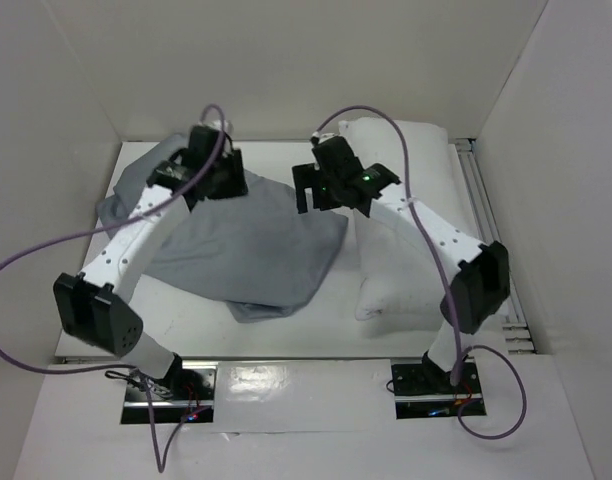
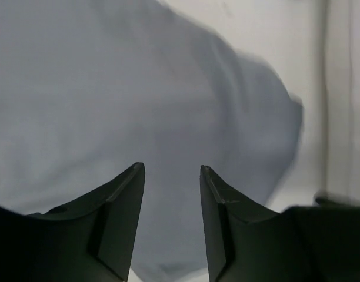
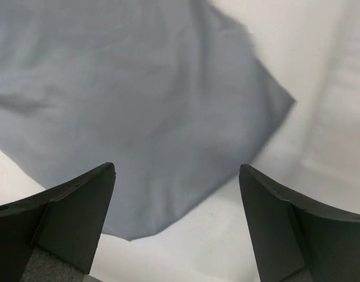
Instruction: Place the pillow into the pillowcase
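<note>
Nothing inserted yet: pillow [image 1: 391, 275] lies on desk [image 1: 316, 338], right side, fully outside pillowcase [image 1: 256, 250] crumpled just beside it. Left tool [image 2: 172, 170] partly open, right tool [image 3: 177, 170] wide, both empty over the grey cloth.

Bare table [image 1: 306, 338] lies open along the near edge — pillowcase [image 1: 256, 250] and pillow [image 1: 406, 270] block the middle and right.

Bright, even light; glare along the near edge of the desk [image 1: 316, 342]. The left wrist view blurs the pillowcase [image 2: 109, 88].
</note>
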Robot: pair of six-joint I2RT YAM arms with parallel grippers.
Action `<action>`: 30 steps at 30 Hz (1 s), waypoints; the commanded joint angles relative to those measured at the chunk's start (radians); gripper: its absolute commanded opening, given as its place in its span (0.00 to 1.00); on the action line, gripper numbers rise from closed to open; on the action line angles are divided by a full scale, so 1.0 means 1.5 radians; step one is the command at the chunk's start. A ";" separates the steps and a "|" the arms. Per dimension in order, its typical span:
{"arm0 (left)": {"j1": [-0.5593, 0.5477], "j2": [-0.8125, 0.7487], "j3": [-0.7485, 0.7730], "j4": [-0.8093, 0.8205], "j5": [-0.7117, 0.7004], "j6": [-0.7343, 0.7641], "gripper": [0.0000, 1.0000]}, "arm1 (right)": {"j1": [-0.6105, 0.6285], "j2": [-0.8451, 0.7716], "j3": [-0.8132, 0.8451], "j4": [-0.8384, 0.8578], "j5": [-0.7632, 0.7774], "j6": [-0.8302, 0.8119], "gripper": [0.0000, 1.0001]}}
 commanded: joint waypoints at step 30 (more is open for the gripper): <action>-0.541 0.100 -0.274 -0.049 -0.233 -0.172 0.97 | -0.137 -0.329 -0.270 -0.113 0.071 0.148 0.99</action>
